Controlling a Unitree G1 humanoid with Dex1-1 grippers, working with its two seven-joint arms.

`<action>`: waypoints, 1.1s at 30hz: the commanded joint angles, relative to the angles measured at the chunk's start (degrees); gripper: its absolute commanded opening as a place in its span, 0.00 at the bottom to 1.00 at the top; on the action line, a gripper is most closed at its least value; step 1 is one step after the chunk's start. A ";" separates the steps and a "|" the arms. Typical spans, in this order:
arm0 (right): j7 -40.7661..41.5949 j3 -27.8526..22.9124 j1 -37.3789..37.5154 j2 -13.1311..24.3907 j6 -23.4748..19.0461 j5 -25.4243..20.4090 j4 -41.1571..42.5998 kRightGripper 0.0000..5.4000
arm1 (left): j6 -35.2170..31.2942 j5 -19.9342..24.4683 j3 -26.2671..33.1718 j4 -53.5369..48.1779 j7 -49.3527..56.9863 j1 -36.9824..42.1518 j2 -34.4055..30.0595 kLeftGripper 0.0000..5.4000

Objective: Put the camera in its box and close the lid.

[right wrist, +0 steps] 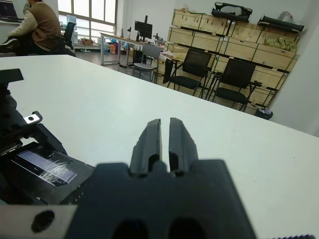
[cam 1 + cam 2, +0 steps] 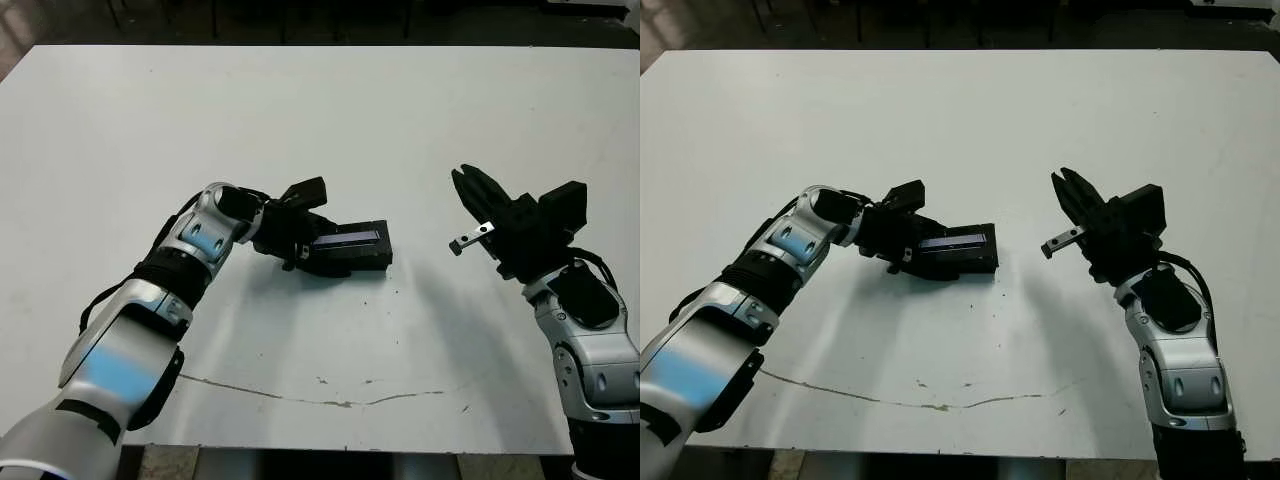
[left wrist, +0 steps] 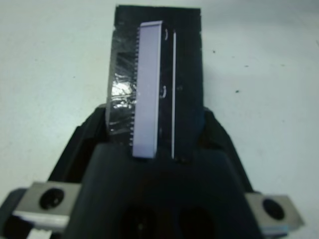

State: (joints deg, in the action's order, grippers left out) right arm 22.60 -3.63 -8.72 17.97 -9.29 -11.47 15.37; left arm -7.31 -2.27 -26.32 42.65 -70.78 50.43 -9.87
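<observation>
The box [image 2: 360, 262] lies flat on the white table, near the centre, with the black lid [image 2: 350, 240] on top of it, glossy strip upward. In the left wrist view the strip on the lid [image 3: 148, 74] runs straight away from the gripper. My left gripper [image 2: 303, 250] holds the box's near end, a finger pressed against each long side. The camera is hidden. My right gripper [image 2: 466, 182] hangs above the table to the right of the box, well apart from it, fingers [image 1: 152, 137] shut on nothing.
A thin dark crack [image 2: 320, 398] runs across the table [image 2: 400, 110] near its front edge. Beyond the far edge, the right wrist view shows a seated person [image 1: 35, 25], office chairs [image 1: 192, 67] and stacked wooden crates [image 1: 234, 40].
</observation>
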 commanded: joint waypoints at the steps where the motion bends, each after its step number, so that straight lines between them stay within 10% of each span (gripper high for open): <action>1: 0.19 0.09 1.07 0.38 -0.28 0.16 -0.56 0.00 | -3.80 -5.32 -6.86 -3.80 0.15 -3.13 3.26 0.52; 17: 0.08 0.34 0.58 0.36 -1.74 -0.10 -0.10 0.00 | -5.57 -7.94 -10.66 -4.01 -2.19 -2.03 1.34 0.52; 33: 0.64 -0.04 0.68 0.37 -0.74 -0.49 -0.64 0.00 | 5.61 -7.16 -7.18 2.07 -1.34 -6.42 -6.70 0.99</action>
State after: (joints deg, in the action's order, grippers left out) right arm 22.80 -3.49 -8.78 17.98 -9.97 -11.59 15.50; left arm -0.82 -5.13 -30.64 40.06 -71.50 51.10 -13.91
